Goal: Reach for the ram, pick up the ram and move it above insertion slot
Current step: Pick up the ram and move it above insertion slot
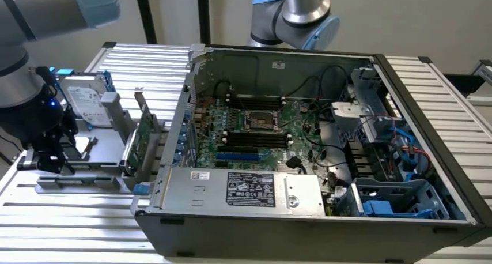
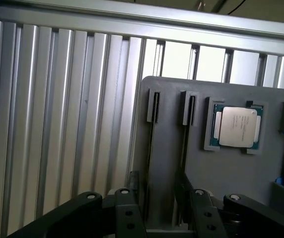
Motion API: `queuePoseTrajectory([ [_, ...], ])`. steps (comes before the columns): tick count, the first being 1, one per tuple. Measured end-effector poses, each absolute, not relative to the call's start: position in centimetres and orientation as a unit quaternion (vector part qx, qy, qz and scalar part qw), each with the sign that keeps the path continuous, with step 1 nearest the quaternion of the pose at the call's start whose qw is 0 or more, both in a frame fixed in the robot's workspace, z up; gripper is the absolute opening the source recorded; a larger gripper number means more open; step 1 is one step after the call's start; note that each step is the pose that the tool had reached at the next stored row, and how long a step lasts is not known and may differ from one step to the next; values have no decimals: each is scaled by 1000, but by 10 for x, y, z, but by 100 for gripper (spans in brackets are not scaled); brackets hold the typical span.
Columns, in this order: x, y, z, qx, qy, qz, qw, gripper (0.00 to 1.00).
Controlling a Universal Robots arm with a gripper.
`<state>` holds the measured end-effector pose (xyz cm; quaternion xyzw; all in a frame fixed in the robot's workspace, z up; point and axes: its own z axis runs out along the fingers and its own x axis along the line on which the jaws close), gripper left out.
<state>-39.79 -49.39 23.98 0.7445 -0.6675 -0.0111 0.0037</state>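
Gripper: I see it (image 1: 48,162) hanging low over the front end of the holder (image 1: 108,154), at the exterior view's left. Its jaws stand wide apart and I see nothing clamped between them.
Fingers: from the wrist camera, the two black fingers (image 2: 132,184) sit on either side of a long narrow slot in the holder, the one farther from the CPU (image 2: 236,126). I cannot tell whether they touch anything.
Ram: the thin green stick (image 1: 80,181) lies lengthwise along the holder's front edge, just beside the gripper and not lifted. From the wrist camera I cannot tell which slot it sits in.
Holder: a grey block on the table (image 1: 69,218), outside the case (image 1: 307,235), toward the exterior view's left.
Slots: two parallel ones (image 2: 153,106) with raised end clips, next to the CPU.
CPU: a silver-lidded chip lying flat in a recess in the holder.
Drive: silver (image 1: 84,102), propped up at the back of the holder.
Card: a wider green card (image 1: 142,140), standing on edge between the holder and the case wall.
Case: open, lying on its side with the board facing up.
Insertion slots: black rows (image 1: 254,138) on the board beside the socket, well apart from the gripper.
Table: ribbed aluminium.
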Motion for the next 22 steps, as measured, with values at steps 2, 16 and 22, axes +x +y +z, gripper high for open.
queuePoseTrajectory([
  [2,-398,-494,236,745,-667,-11,4,42],
  [16,-397,-496,211,745,-667,-11,4,42],
  [22,-396,-496,201,744,-668,-12,5,42],
])
